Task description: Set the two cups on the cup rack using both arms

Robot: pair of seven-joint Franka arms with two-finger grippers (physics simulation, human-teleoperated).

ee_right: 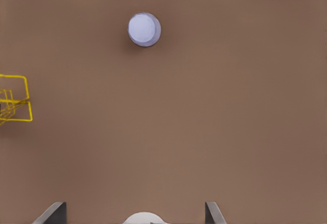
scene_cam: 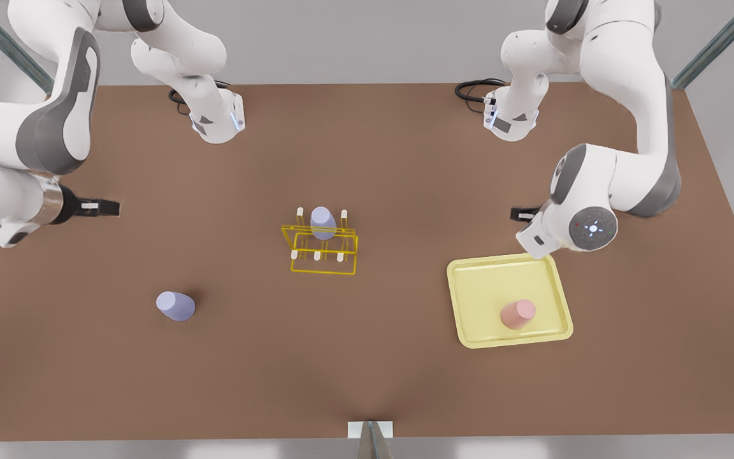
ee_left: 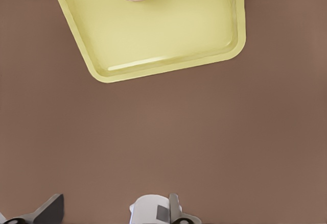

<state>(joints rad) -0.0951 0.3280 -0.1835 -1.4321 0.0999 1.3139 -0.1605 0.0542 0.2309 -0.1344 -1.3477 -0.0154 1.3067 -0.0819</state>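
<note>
The left gripper (scene_cam: 523, 213), fingers probably spread, hangs just beyond the far edge of the flat pale-yellow square tray (scene_cam: 475, 287) holding 1 upside-down salmon-pink tapered tumbler (scene_cam: 518, 314), while the right gripper (scene_cam: 109, 207), fingers spread, hangs well far-left of the lavender tumbler (scene_cam: 176, 306) on the brown table (scene_cam: 405, 159).

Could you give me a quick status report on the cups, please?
Left gripper open near tray holding pink cup. Right gripper open, lavender cup on table. Rack holds another lavender. Nothing blocking.
</note>
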